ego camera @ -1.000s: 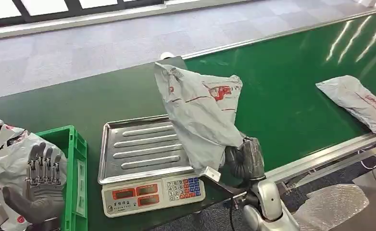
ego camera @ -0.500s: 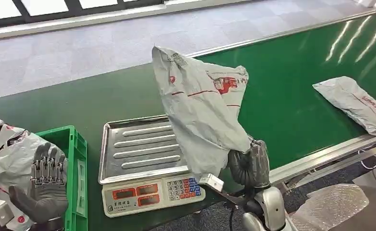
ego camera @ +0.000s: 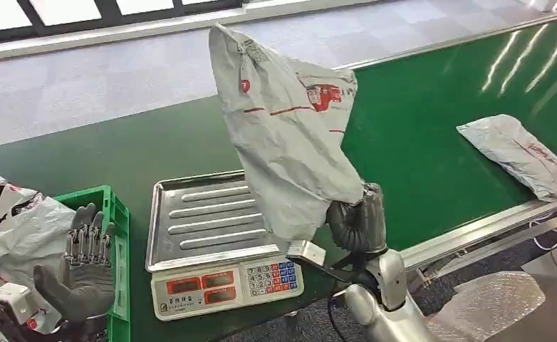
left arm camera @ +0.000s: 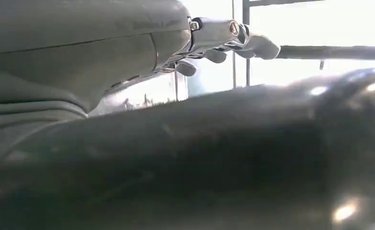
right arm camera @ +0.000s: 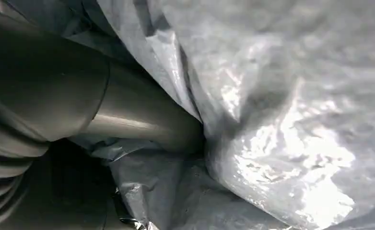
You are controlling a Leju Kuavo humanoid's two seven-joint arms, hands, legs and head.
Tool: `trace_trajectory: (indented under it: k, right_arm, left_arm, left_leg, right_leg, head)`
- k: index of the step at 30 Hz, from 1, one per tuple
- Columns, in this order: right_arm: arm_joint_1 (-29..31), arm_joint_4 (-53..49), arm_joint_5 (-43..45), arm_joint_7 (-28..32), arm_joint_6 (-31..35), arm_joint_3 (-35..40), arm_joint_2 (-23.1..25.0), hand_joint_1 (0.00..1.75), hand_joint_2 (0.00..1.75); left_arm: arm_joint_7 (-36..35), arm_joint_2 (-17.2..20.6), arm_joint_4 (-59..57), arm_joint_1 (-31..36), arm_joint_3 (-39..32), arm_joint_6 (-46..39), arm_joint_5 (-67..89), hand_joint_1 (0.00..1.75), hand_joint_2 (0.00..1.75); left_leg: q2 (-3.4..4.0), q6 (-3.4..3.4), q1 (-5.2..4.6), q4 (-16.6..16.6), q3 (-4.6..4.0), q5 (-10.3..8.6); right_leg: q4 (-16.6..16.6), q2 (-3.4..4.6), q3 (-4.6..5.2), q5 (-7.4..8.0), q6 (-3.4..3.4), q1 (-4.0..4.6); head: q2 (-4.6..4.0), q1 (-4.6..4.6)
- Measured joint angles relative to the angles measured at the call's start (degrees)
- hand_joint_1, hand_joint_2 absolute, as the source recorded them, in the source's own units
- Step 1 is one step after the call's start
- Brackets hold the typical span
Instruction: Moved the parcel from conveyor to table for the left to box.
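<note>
A grey plastic parcel (ego camera: 290,135) with red print stands upright in the air above the right side of the scale's steel tray (ego camera: 190,217). My right hand (ego camera: 354,224) grips its lower end from underneath; the bag drapes over the fingers. In the right wrist view my thumb presses into the crinkled parcel (right arm camera: 281,110). My left hand (ego camera: 80,274) is raised at the lower left, fingers spread and empty, in front of the green box (ego camera: 112,214). The left wrist view shows its fingertips (left arm camera: 252,40) held apart against bright windows.
An electronic scale (ego camera: 222,281) with red displays and a keypad stands on the dark table. A second grey parcel (ego camera: 521,153) lies on the green conveyor (ego camera: 432,107) at right. More bagged parcels (ego camera: 5,214) sit at the far left. Bubble wrap (ego camera: 489,303) lies at lower right.
My right hand has lifted the parcel higher and slightly left, over the scale tray. My left hand has risen a little and shifted right. The conveyor parcel has drifted slightly left.
</note>
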State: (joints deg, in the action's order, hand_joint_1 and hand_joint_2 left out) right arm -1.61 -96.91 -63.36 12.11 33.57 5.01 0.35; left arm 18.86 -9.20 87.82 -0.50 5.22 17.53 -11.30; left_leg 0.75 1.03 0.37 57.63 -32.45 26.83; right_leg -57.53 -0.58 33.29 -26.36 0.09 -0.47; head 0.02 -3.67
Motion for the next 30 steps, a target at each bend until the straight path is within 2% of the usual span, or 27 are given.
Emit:
trace_trajectory:
  k: [5, 12, 30]
  right_arm:
    - [4.9, 6.7, 4.0, 2.2, -1.9, 6.0, 2.3, 1.75, 1.75]
    - [7.9, 12.5, 10.2, 5.0, -5.2, 10.0, 3.8, 1.75, 1.75]
    - [9.1, 16.6, 11.3, 5.5, -6.4, 11.8, 4.4, 1.75, 1.75]
  left_arm:
    - [-0.2, -0.1, -1.8, 1.8, 0.9, 0.4, -0.2, 0.00, 0.00]
    - [-0.5, -0.1, -2.1, 1.9, 1.1, 0.4, -1.0, 0.00, 0.00]
    - [-0.5, -0.1, -2.1, 1.5, 1.1, 0.4, -1.0, 0.00, 0.00]
  left_leg:
    - [-0.11, 0.08, 0.07, 0.0, -0.03, -0.21]
    - [-0.11, 0.10, 0.06, 0.0, -0.14, -0.19]
    - [-0.15, 0.09, 0.02, 0.0, -0.17, -0.19]
  right_leg:
    - [0.0, -0.09, 0.05, 0.12, -0.04, 0.01]
    - [0.0, -0.09, 0.13, 0.09, -0.04, 0.04]
    - [0.0, -0.12, 0.13, 0.10, -0.03, 0.02]
  head:
    - [0.00, 0.00]
    - [0.00, 0.02]
    - [0.00, 0.00]
